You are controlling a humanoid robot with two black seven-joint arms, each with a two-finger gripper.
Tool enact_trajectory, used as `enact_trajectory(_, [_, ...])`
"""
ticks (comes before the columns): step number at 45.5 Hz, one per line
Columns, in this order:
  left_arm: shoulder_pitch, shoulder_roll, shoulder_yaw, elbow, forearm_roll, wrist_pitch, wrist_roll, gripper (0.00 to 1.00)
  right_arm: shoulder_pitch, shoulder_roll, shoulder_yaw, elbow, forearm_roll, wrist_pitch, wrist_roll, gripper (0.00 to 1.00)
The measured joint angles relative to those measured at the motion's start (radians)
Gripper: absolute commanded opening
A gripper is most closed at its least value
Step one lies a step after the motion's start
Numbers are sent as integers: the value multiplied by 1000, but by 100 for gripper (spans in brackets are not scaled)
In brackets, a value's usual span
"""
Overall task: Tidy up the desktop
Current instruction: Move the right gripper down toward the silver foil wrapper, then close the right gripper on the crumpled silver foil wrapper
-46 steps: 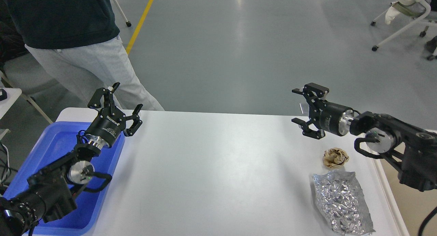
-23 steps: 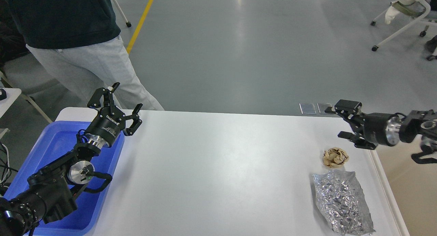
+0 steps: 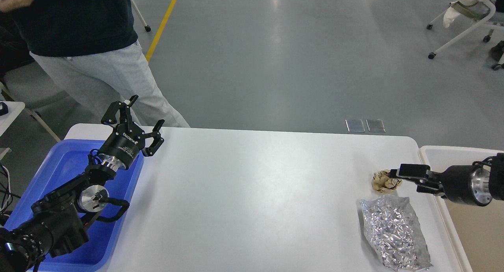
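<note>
The white desktop [image 3: 252, 193] fills the middle of the head view. A crumpled brown paper ball [image 3: 385, 181] lies near its right edge, with a crinkled silver foil bag [image 3: 393, 232] just in front of it. My right gripper [image 3: 409, 180] comes in from the right, open, its upper finger [image 3: 411, 171] overlapping the ball's right side in the view; I cannot tell whether it touches. My left gripper [image 3: 132, 118] is open and empty, raised over the far right corner of the blue tray [image 3: 59, 173].
A beige bin [image 3: 453, 150] stands off the desktop's right edge, under my right arm. A person [image 3: 90, 55] stands at the far left corner. A wheeled chair [image 3: 468, 24] is on the floor at the far right.
My right arm has pulled back to the right and come down only slightly. The left arm has not moved.
</note>
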Motion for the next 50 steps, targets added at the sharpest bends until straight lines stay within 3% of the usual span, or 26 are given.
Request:
enact_trajectory(16, [0,0,0,0,0,0,1,100,-58,31,-161,15,-207,-173,15,100])
enact_trajectory(39, [0,0,0,0,0,0,0,100,-146,151,-205,-97,-243,-307,21,99])
enact_trajectory(50, [0,0,0,0,0,0,0,100,-183,213,-204,-175,-240,-336,22,86])
